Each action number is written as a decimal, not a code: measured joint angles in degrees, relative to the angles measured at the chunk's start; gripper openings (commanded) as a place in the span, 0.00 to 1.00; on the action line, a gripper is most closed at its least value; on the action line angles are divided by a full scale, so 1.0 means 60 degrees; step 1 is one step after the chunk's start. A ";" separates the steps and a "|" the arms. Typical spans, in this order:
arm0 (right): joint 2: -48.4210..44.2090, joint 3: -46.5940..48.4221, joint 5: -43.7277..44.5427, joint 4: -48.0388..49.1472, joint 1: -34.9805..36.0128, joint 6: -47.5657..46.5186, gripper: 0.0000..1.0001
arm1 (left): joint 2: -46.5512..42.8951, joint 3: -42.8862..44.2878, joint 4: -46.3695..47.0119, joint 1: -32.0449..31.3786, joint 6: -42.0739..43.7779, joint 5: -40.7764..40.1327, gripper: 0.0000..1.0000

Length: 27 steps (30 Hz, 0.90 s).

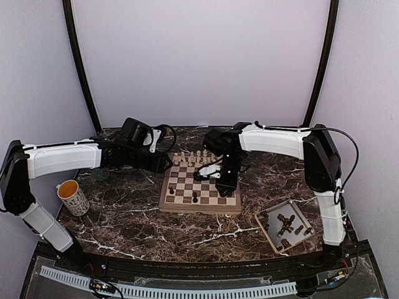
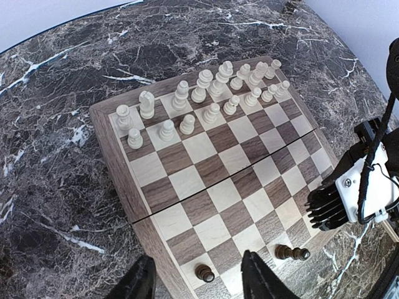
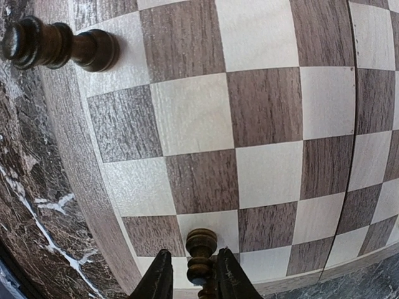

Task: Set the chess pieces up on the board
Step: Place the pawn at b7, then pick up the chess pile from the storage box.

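Right gripper (image 3: 194,256) is straddling a dark piece (image 3: 201,240) on the board (image 3: 193,112)'s edge row. Whether I am pinching it or merely flanking it, I cannot tell. My left gripper (image 2: 199,280) is hovering spread, empty. Most dark pieces (image 1: 280,219) are lying in the tray (image 1: 273,209) — two others are sitting aboard — cream pieces (image 2: 212,113) are filling the far side.

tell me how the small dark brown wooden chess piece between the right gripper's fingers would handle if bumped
The small dark brown turned-wood chess piece looks slim and top-knobbed, so it probably tips easily. Its round profile suggests it would roll once down. Its glossy finish may slip in the right gripper.
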 measured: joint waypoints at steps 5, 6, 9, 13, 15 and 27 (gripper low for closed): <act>-0.0087 -0.0029 -0.0157 0.0007 0.0000 0.0058 0.29 | 0.0000 0.0004 -0.0004 0.0000 0.0066 0.0004 0.50; -0.0189 -0.0087 -0.0182 0.0018 -0.0004 0.0069 0.30 | 0.0007 0.0007 -0.0004 0.0000 0.0069 0.0004 0.50; -0.0911 -0.0619 -0.0251 0.0142 -0.0095 0.0131 0.31 | 0.0135 0.0131 -0.0040 0.0000 0.0102 0.0047 0.50; -0.2415 -0.1577 -0.0495 0.0255 -0.0474 0.0171 0.32 | 0.0572 0.0474 -0.0069 0.0004 0.0131 0.0259 0.50; -0.3107 -0.2036 -0.0608 0.0346 -0.0787 0.0175 0.32 | 0.0874 0.0747 -0.0146 0.0000 0.0127 0.0466 0.50; -0.6207 -0.6131 -0.0710 0.0361 -0.2382 -0.0022 0.37 | 0.2543 0.2503 -0.0248 -0.0106 0.0058 0.1647 0.49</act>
